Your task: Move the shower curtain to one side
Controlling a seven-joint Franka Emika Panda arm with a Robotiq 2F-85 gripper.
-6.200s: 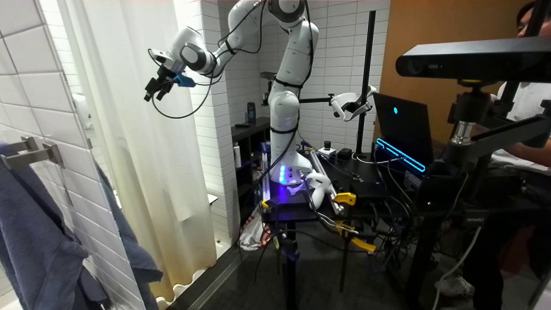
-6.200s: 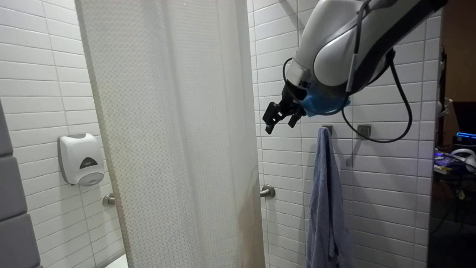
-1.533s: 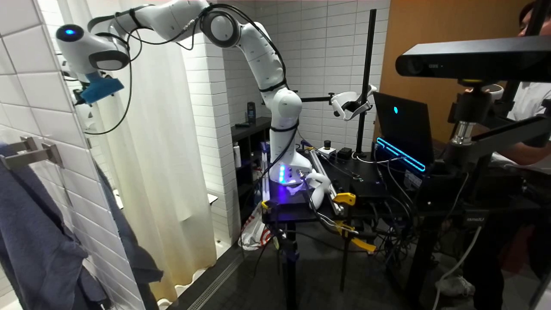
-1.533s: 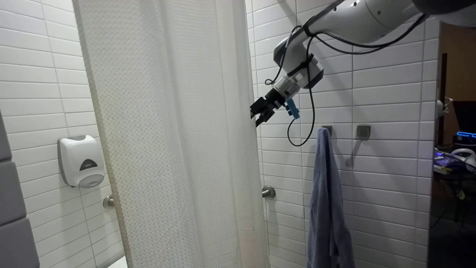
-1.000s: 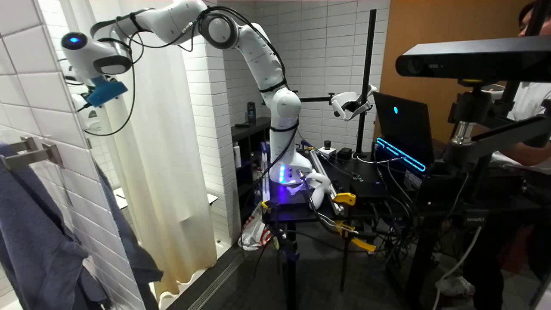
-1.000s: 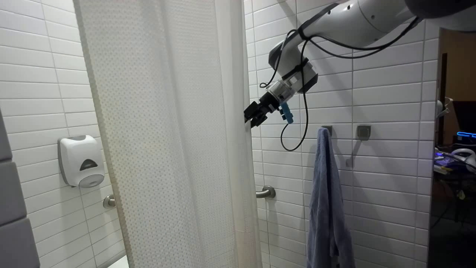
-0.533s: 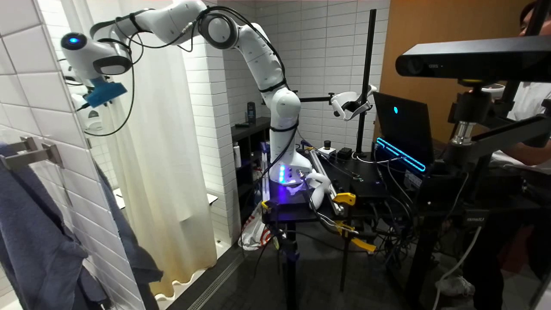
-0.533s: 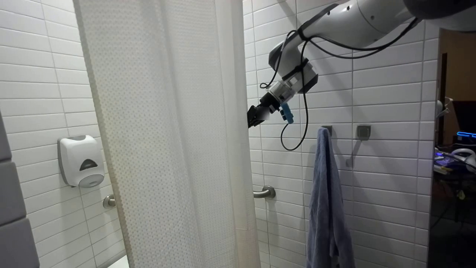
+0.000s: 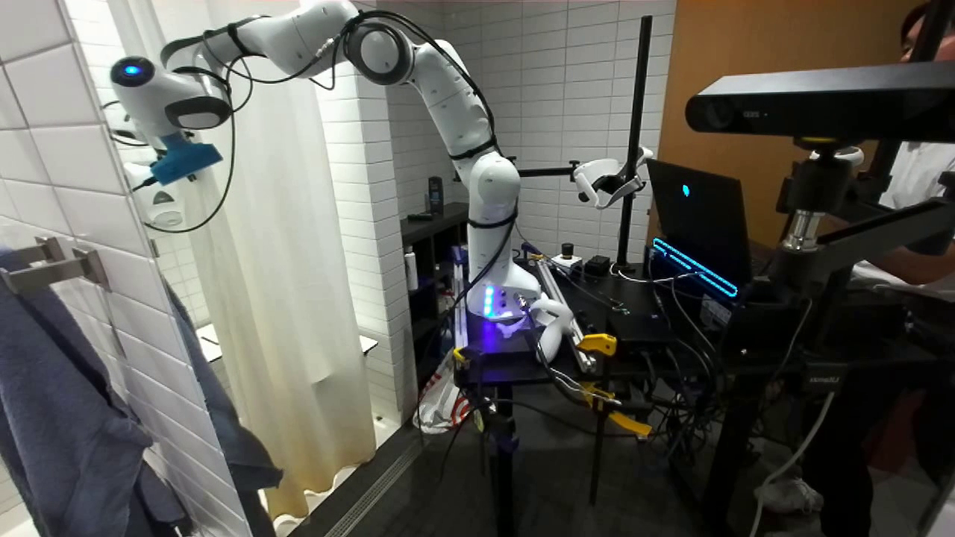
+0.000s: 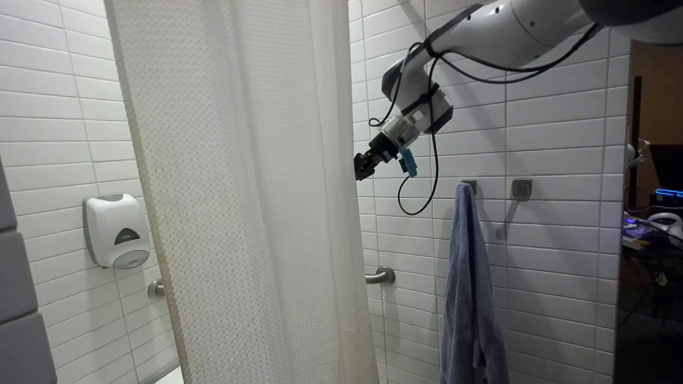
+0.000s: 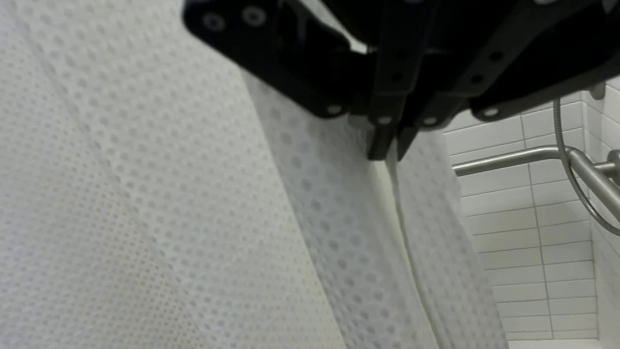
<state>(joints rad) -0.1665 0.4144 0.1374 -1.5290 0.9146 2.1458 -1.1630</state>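
The white dotted shower curtain (image 10: pixel 240 186) hangs full length in both exterior views, with folds running down it. At its near edge, roughly mid-height, my black gripper (image 10: pixel 363 166) points into the cloth, and the fingertips are partly covered by the curtain. In the wrist view the gripper (image 11: pixel 390 151) is shut on a narrow fold of the curtain (image 11: pixel 353 242), pinched between the two fingertips. Cloth spreads down from the pinch on both sides. A blue bracket and a tiled wall edge hide the jaws in an exterior view, where the curtain (image 9: pixel 283 261) falls to the floor.
A tiled partition (image 9: pixel 82 186) stands close beside the wrist. A blue towel (image 10: pixel 469 288) hangs from a hook, a grab bar (image 10: pixel 380 276) juts behind the curtain, and a soap dispenser (image 10: pixel 117 230) is on the wall. A metal rail (image 11: pixel 508 159) with a hose shows beyond the cloth.
The arm has swung from the curtain's front round to its edge. In the last second the jaws have closed on the cloth, and the curtain's edge has shifted slightly inward with the gripper.
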